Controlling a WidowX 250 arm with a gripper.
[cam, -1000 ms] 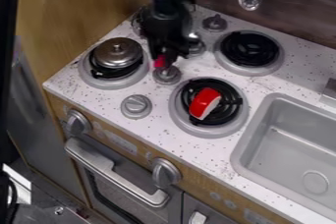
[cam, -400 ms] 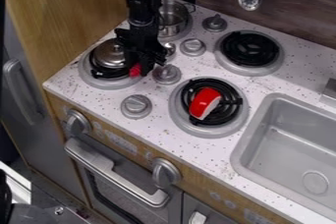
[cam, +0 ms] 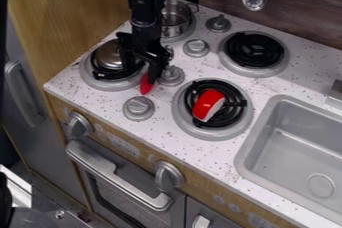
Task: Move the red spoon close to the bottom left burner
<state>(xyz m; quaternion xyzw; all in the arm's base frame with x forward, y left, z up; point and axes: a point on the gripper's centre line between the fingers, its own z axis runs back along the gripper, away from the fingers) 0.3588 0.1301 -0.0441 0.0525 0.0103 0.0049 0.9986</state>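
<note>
Right, looking at red spoon (cam: 146,85) just beside bottom left burner (cam: 110,86), on the side facing the sink. Seeing only a red end, pointing down toward the counter's front edge, w/ the rest hidden behind gripper (cam: 152,71). Can't tell degree of opening, nor a firm hold from mere contact. Unsure too re silvery bit (cam: 169,52) past the gripper: poss. the spoon's bowl, poss. not.

Judging by looks, would call spoon light & stiff, prob. smooth enough to swivel in a loose pinch; hardly fragile, so OK w/ a firm squeeze. Best to take hold mid-length, across the handle, nr the balance pt, & keep off the very tip or risk tilting. Expect no sag, but watch for rocking once down on countertop (cam: 167,127).

Would put job at nearly done: prob. set-down/release stage, so lower gently till flat, ease off, then lift straight up. Mind nearby knob (cam: 172,75) on the sink side & lower knob (cam: 139,108) nr the red end: could snag or twist spoon askew. Avoid bumping metal lid (cam: 108,56) over that burner. Leave red-and-white toy piece (cam: 208,105) alone on other front burner (cam: 210,134)
</note>
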